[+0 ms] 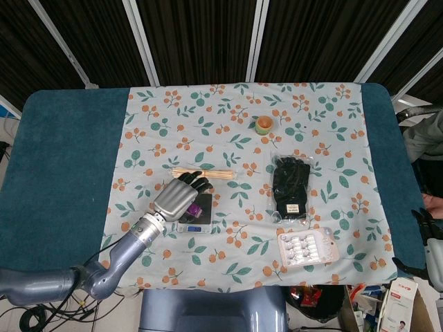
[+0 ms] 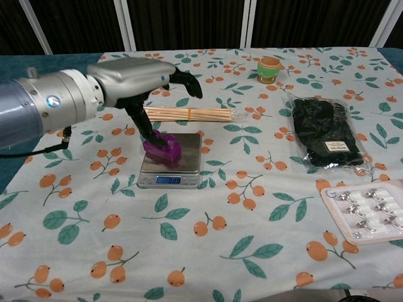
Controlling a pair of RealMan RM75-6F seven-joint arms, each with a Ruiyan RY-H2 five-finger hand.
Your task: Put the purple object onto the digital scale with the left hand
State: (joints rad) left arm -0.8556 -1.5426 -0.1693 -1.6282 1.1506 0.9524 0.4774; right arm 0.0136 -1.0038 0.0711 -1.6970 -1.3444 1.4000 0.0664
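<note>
The purple object lies on the left part of the digital scale, whose display is lit. My left hand hovers over it with its fingers lifted and spread apart. Only the thumb reaches down to the object's left side, and I cannot tell whether it touches. From the head view the left hand covers only the left part of the scale, and a bit of the purple object shows beside it. Part of what looks like my right hand shows at the right edge, off the table.
A bundle of wooden sticks lies just behind the scale. A small orange cup stands at the back. Packaged black gloves and a blister pack lie to the right on the flowered cloth.
</note>
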